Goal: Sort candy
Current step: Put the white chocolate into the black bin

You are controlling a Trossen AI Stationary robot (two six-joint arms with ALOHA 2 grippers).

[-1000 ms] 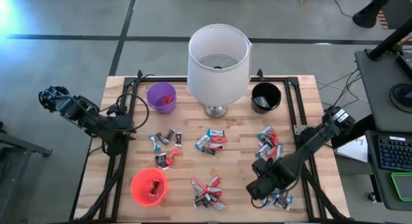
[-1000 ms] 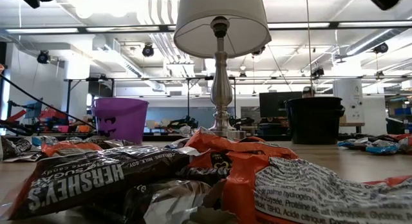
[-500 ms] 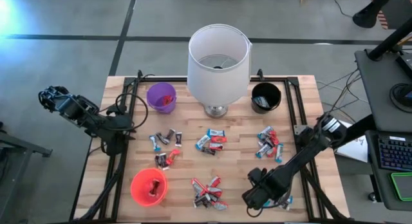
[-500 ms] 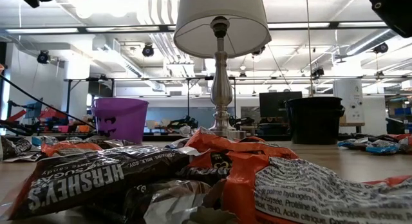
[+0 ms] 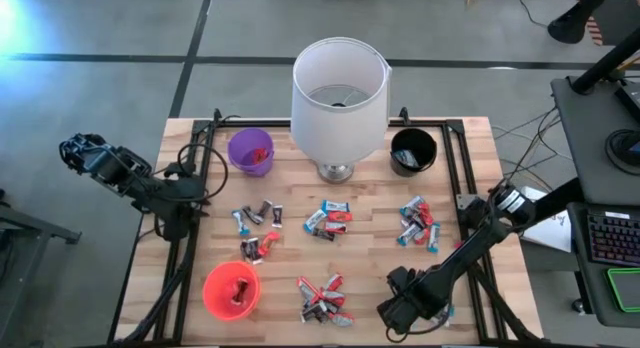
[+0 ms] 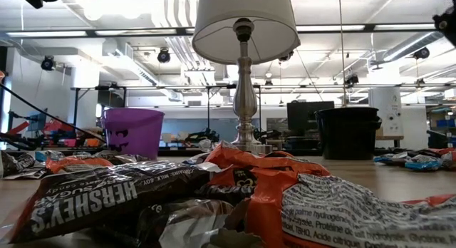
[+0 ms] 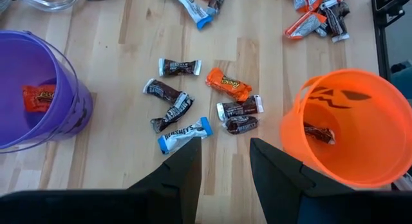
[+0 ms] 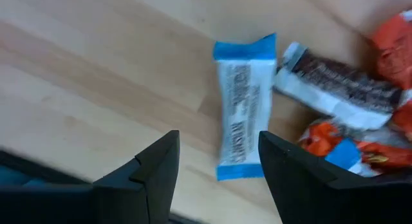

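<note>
Candy lies on the wooden table (image 5: 365, 258) in several small heaps of red, blue-and-white and dark wrappers (image 5: 328, 218) (image 5: 322, 298) (image 5: 418, 224). My right gripper (image 5: 392, 314) hangs open over the near right part of the table. In the right wrist view a blue-and-white candy (image 8: 241, 124) lies flat on the wood, and the near end of that candy shows between my right gripper's (image 8: 219, 163) fingers. My left gripper (image 7: 222, 166) stands open above the table's left side (image 5: 180, 224), nothing between its fingers. More candy (image 7: 193, 111) lies below it.
A purple cup (image 5: 250, 151) holding one red candy stands at the back left, a black cup (image 5: 413, 151) at the back right, an orange-red cup (image 5: 232, 290) near the front left. A lamp with a white shade (image 5: 338, 93) stands at the back middle. Black frame rails (image 5: 452, 178) edge the table.
My right gripper has sunk and gone toward the table's near edge and slightly left, over the candy at the near right. In the low view its dark part has slid down a little at the upper right corner. The candy has stayed put.
</note>
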